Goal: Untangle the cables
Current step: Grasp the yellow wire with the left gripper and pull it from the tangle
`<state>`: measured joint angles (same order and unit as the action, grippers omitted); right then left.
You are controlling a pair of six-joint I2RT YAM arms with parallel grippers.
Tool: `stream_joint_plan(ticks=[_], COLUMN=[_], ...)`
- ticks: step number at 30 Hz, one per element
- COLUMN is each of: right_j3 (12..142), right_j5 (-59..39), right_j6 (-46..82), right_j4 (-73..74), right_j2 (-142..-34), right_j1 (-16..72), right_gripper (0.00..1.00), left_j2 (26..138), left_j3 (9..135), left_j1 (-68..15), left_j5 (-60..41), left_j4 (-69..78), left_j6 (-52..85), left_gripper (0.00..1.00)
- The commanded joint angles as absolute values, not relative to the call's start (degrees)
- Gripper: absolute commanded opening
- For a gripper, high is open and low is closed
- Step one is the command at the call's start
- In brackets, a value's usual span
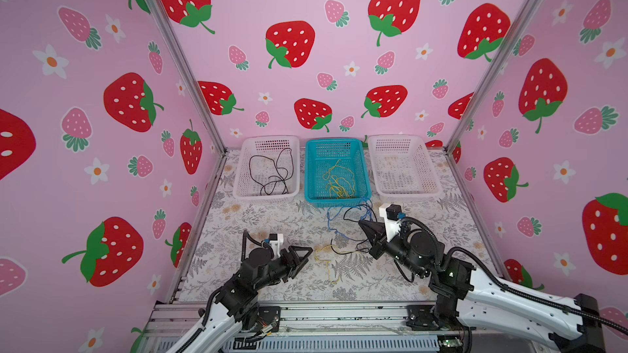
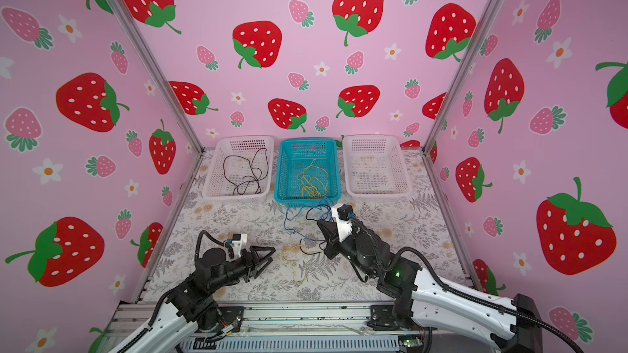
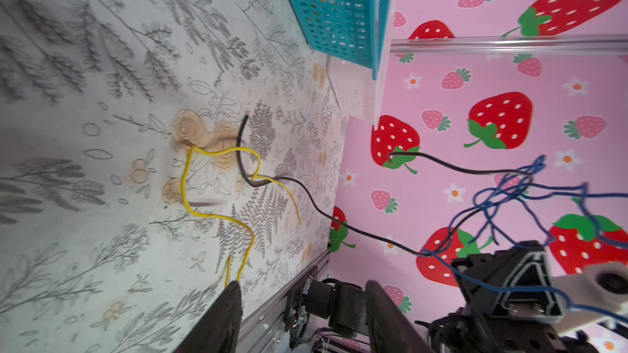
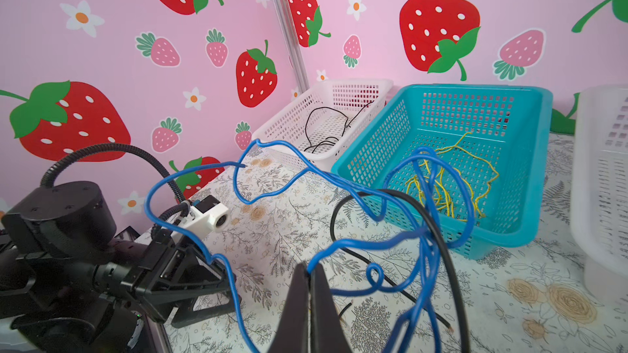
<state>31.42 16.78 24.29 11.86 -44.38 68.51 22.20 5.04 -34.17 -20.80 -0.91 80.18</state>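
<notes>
Walls (image 1: 339,1) are printed pink with red and pale-pink strawberries, green leaves and white, orange-centred flowers; table cover (image 1: 272,219) is patterned off-white with grey fern and leaf print and tan roses; left basket (image 1: 266,195) and right basket (image 1: 404,195) are white mesh; middle basket (image 1: 311,171) is teal mesh; black cable (image 1: 250,168), yellow cables (image 1: 336,186), blue cable (image 4: 424,259), loose yellow cable (image 3: 183,185) and loose black cable (image 3: 239,140) are plain-coloured; left gripper (image 1: 307,258) and right gripper (image 1: 362,224) are black; arm shells (image 1: 503,300) are white.

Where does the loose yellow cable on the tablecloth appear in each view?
Both top views: loose yellow cable lies on the tablecloth, lower centre, nearer the camera than the turquoise basket.
Left wrist: centre-left of the picture.
Right wrist: not visible.
Shared landmark: the turquoise basket, seen in all four views.
</notes>
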Motion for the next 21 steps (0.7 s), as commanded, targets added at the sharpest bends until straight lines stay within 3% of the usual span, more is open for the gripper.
stream_joint_plan(ticks=[1, 15, 21], right_j3=[30.82, 30.68, 30.05], right_j5=[18.13, 18.08, 18.19], right_j6=[25.1, 24.78, 24.96], right_j4=[11.51, 11.01, 10.86], right_j2=[-44.19, -44.13, -43.19], right_j1=[68.73, 68.73, 68.73], right_gripper=[0.0, 0.0, 0.0], left_j2=[25.57, 47.74, 55.69], left_j3=[8.4, 13.98, 15.39], left_j1=[-36.43, -47.85, -49.04], left_j5=[-18.49, -13.14, -14.41], left_j4=[-3.42, 9.42, 14.15], left_j6=[78.1, 75.59, 75.39], left_gripper=[0.6, 0.6, 0.54])
